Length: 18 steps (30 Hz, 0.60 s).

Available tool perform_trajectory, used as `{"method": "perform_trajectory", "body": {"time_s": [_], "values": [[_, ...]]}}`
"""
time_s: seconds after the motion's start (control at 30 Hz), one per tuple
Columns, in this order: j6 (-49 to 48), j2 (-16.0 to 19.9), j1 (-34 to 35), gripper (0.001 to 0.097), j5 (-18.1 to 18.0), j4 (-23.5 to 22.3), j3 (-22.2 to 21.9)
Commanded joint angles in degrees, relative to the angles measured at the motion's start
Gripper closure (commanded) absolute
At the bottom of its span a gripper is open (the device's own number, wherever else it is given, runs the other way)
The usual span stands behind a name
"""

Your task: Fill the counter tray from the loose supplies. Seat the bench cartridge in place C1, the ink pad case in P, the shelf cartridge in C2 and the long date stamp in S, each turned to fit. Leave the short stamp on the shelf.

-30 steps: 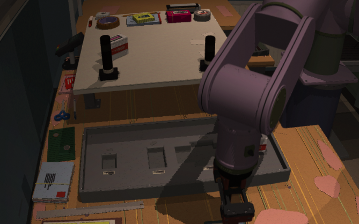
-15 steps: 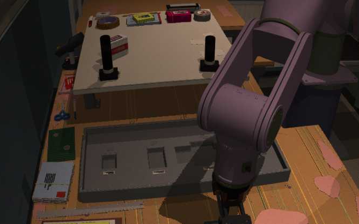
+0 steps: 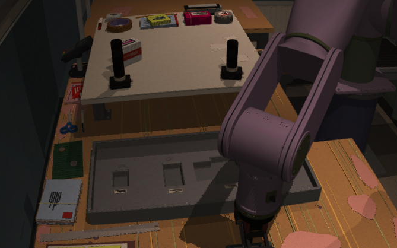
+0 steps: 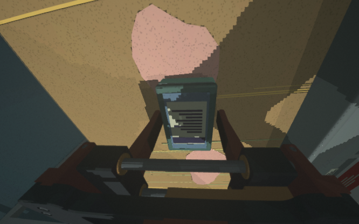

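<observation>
The right part of the grey counter tray is hidden behind my arm, so only some of its empty recesses show. The ink pad case, a teal-framed block with a printed label, lies on the wooden bench in front of the tray. My gripper is open and straddles it, holding nothing. On the raised shelf, the long date stamp stands at the left and the short stamp at the right. The shelf cartridge stands just behind the long stamp, and a magenta box lies at the shelf's back edge.
The shelf board overhangs the bench behind the tray, with tape rolls and a yellow box along its back. A notepad, green mat, scissors and ruler lie left of and in front of the tray.
</observation>
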Motion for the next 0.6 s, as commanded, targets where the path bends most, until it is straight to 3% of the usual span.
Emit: {"method": "perform_trajectory", "body": {"time_s": [0.0, 0.37, 0.57], "values": [[0.0, -0.07, 0.0, 0.0146, -0.01, 0.0, -0.09], [0.0, -0.03, 0.0, 0.0146, -0.04, 0.0, -0.08], [0.0, -0.02, 0.0, 0.0261, -0.05, 0.0, -0.08]]}}
